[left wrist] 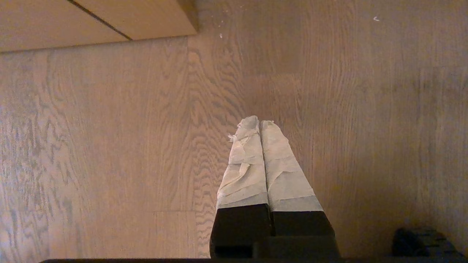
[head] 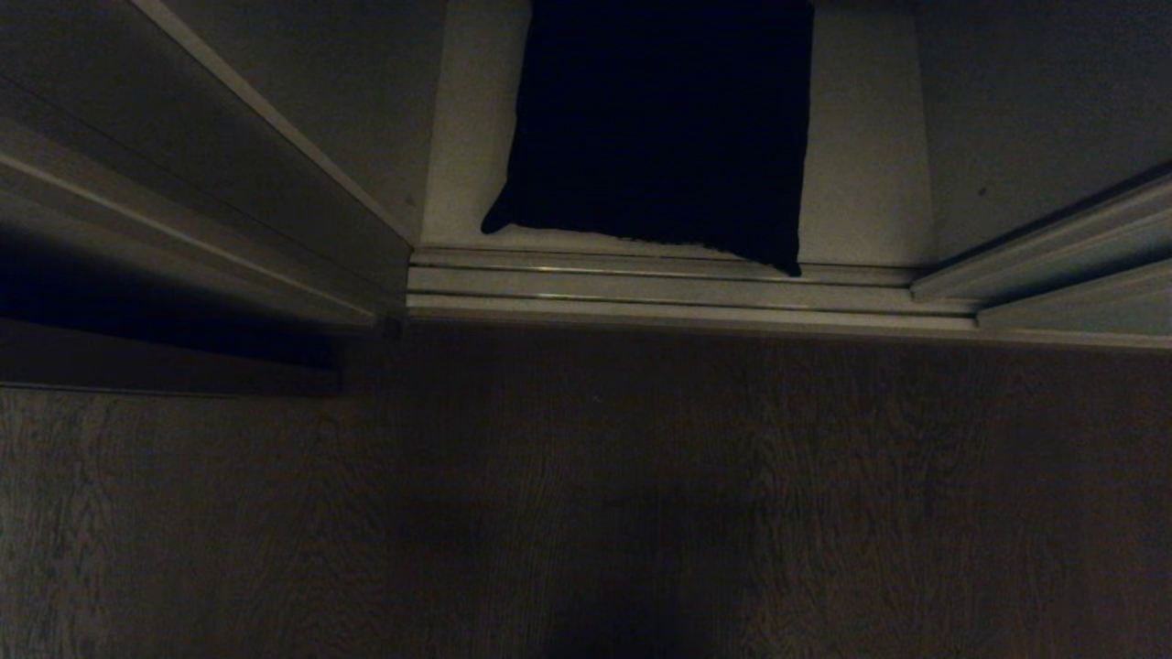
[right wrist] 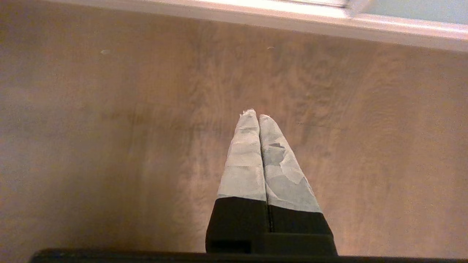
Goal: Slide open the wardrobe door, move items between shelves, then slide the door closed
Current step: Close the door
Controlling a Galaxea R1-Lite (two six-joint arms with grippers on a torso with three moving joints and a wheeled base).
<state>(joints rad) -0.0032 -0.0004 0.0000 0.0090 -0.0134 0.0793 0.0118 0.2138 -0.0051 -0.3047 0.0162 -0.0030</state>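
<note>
Both your grippers, left gripper (left wrist: 259, 122) and right gripper (right wrist: 255, 112), hang pinched empty over wood floor (head: 586, 513); black cushion (head: 659, 128) is cut off above.

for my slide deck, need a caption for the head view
Black cushion on an off-white wardrobe shelf behind silver sliding-door tracks, wooden floor below.

The left gripper (left wrist: 259, 122) is showing two long fingers wrapped in pale crinkly tape, with black bases. The right gripper (right wrist: 255, 112) is looking the same.
</note>
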